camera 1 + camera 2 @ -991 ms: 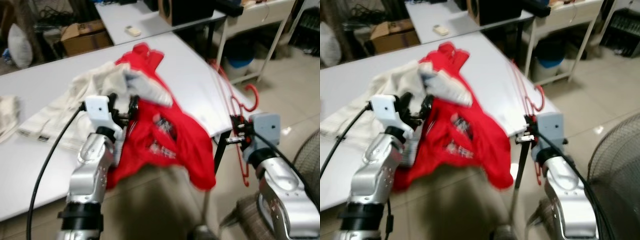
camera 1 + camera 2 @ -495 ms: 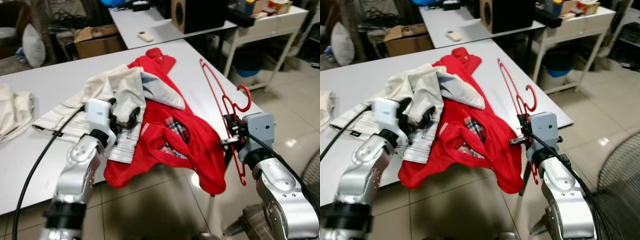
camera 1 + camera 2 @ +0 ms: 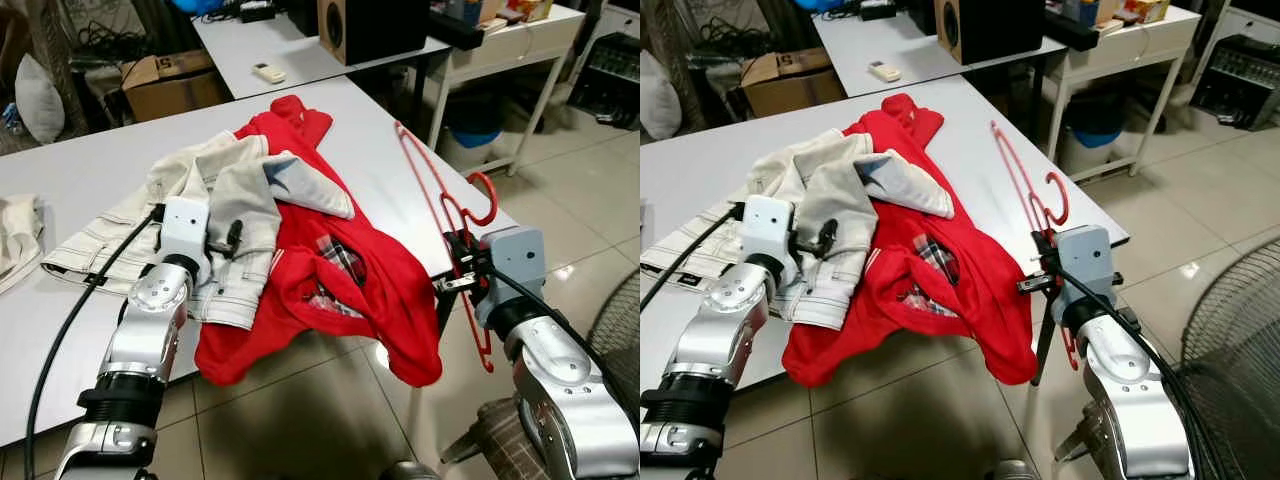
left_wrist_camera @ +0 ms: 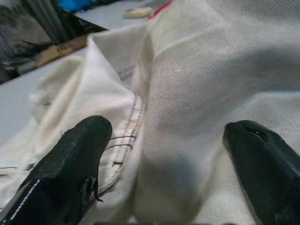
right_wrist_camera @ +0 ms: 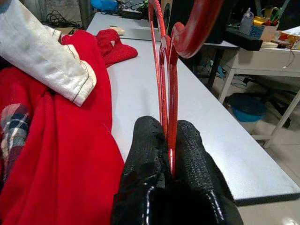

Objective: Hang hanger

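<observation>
Hanger (image 3: 455, 215): red, upright off the table's (image 3: 90, 170) right corner, clenched at its neck by the right gripper (image 5: 168, 154), likely for carrying. Left gripper (image 4: 159, 164): fingers spread over cream trousers (image 3: 215, 200), grasping nothing. Red top (image 3: 350, 280): draped over the edge.

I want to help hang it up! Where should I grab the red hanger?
Probably by the neck, just under the hook, coming from the table's open edge. The red hanger is thin plastic; its two strands run close together there, and the right pincer already pinches that spot. The hook stays free above for hanging.
</observation>
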Controlling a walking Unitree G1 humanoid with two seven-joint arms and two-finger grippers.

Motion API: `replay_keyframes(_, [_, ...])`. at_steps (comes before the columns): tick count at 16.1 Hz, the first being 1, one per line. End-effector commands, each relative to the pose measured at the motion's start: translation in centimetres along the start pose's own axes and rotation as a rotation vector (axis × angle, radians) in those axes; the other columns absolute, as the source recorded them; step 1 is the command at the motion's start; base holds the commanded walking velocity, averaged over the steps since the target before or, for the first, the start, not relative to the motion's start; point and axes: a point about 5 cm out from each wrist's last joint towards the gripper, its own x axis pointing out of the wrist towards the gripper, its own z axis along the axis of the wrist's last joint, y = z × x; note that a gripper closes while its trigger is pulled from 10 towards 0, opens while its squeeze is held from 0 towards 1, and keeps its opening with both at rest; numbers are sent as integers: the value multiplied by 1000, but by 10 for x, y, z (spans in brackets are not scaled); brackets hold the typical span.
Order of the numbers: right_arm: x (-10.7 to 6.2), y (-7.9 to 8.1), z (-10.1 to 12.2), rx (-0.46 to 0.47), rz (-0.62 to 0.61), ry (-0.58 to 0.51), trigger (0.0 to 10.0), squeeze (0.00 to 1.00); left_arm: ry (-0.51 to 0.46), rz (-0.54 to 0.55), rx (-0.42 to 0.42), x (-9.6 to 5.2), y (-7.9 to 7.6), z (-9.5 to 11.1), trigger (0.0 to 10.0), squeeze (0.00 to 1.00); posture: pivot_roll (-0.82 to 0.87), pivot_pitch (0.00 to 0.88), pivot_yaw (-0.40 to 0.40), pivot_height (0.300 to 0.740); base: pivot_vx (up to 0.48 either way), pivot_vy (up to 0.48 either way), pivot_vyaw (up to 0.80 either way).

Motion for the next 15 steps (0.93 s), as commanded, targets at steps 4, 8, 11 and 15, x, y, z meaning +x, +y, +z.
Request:
replay_keyframes(4, [1,3,-2,7,2,13,10000,0,21,-29,-47,2,-1,-3,0,0,-225,17,104,740,0,0,0])
replay_keyframes(8, [3,3,-2,7,-3,6,10000,0,16,-58,-53,3,-4,-2,0,0,-221,21,109,740,0,0,0])
replay_keyframes(11, [3,3,-3,6,-10,9,10000,0,10,-67,-65,4,-4,-1,0,0,-221,22,111,740,0,0,0])
replay_keyframes(15, [2,3,-4,10,-18,14,10000,0,6,-82,-100,4,-4,0,0,0,-219,32,112,740,0,0,0])
